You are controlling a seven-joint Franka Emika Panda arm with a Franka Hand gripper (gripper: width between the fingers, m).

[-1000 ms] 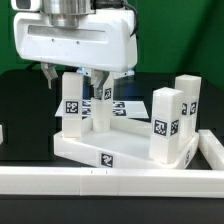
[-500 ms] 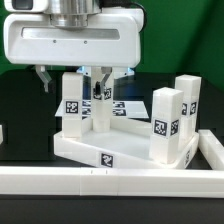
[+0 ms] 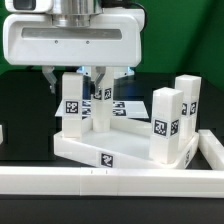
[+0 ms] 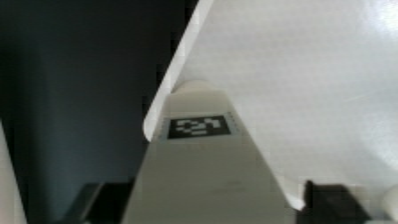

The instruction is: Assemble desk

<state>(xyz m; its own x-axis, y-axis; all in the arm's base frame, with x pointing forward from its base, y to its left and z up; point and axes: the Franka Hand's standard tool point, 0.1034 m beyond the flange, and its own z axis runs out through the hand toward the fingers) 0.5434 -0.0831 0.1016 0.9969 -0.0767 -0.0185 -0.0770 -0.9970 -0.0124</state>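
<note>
Pincer (image 3: 99,76) hangs straight down from the arm, fingers astride an upright leg (image 3: 103,108) standing on the tabletop (image 3: 120,148) beneath; whether they already clamp it, I cannot tell.

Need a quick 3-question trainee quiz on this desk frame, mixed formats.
1. How many legs stand upright on the tabletop?
2. True or false: the hand is over the legs at the exterior view's right.
3. In the wrist view, what sits between the hand's fingers? A) a tagged leg B) the marker board C) nothing

Key: 1) four; 2) false, it is over the ones at the left; 3) A
</note>
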